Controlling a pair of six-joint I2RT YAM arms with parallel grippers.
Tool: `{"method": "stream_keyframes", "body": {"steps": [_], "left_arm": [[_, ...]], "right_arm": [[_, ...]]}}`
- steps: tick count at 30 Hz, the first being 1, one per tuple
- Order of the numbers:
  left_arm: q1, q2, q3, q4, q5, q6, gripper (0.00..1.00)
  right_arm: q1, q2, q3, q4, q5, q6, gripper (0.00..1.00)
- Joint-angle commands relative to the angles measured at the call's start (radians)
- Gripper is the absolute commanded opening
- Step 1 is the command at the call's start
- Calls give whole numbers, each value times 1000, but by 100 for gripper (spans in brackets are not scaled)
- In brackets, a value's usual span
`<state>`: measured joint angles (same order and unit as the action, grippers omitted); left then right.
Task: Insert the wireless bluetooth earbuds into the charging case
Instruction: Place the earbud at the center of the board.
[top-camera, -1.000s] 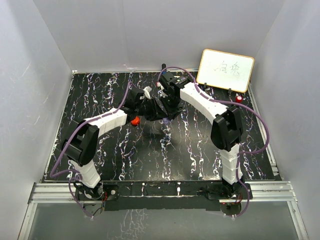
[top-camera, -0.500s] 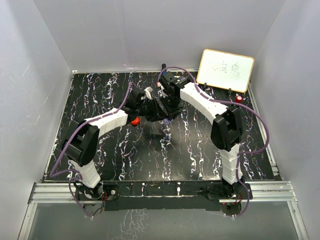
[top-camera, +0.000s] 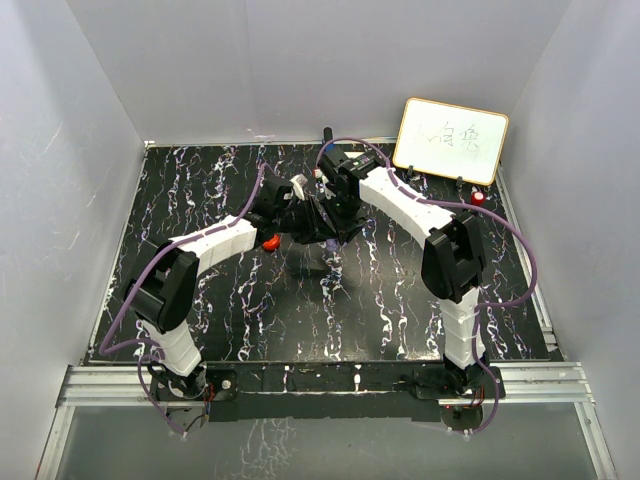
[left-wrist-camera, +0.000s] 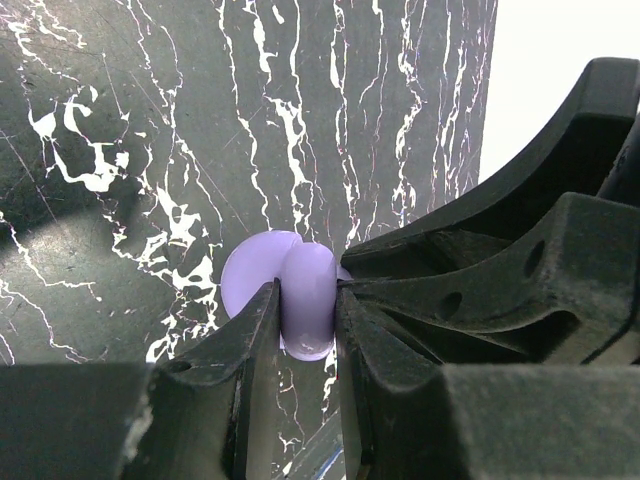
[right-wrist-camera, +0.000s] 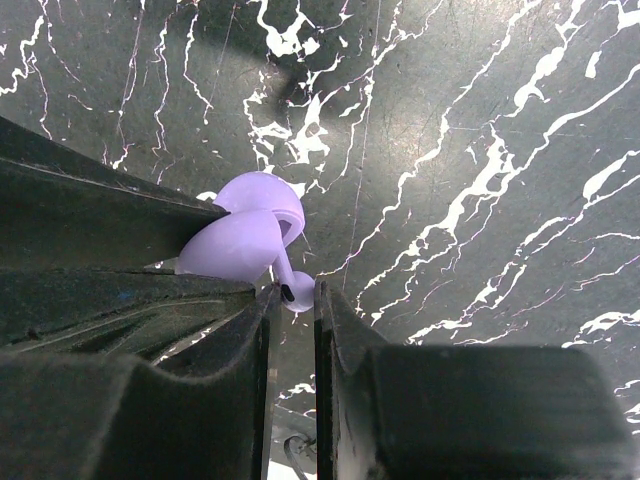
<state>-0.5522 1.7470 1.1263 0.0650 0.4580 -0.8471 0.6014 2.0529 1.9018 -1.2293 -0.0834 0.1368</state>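
Clamped tight in the left gripper (left-wrist-camera: 307, 300): rounded lilac plastic charging case (left-wrist-camera: 262, 275), hinged open over the black marbled tabletop (left-wrist-camera: 120, 120). Just right of it, pinched in the right gripper (right-wrist-camera: 297, 285): small lilac earbud (right-wrist-camera: 299, 297), stem along the fingers, touching the case's rim. Likely needs nudging leftward.

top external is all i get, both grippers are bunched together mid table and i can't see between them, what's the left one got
Observer: The left gripper is shut on a purple charging case, pinched between its jaws.
Operator: case open or closed
Observer: The right wrist view shows two rounded halves spread apart, so it looks open.
Operator: and the right one
Observer: The right gripper is shut on a purple earbud. The dark tip of its stem sits between the jaws, right at the case's edge.
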Motion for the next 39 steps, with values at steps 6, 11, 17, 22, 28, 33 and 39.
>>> {"method": "stream_keyframes", "body": {"steps": [6, 11, 17, 22, 28, 33, 39], "left_arm": [[-5, -9, 30, 7, 6, 3, 0], [-2, -15, -11, 20, 0, -10, 0], [29, -21, -50, 35, 7, -22, 0], [48, -19, -67, 52, 19, -29, 0], [101, -93, -110, 105, 65, -59, 0], [171, -182, -125, 124, 124, -65, 0], [214, -254, -117, 67, 132, -41, 0]], "right_arm": [[5, -17, 21, 11, 31, 12, 0], [-5, -26, 42, 15, 57, 24, 0], [-23, -55, 31, 22, 69, 28, 0], [-31, -74, 17, 37, 69, 28, 0], [-32, -59, -61, 74, 47, -12, 0], [-32, -81, -234, 275, -22, -123, 0], [-32, -78, -328, 468, -118, -191, 0]]}}
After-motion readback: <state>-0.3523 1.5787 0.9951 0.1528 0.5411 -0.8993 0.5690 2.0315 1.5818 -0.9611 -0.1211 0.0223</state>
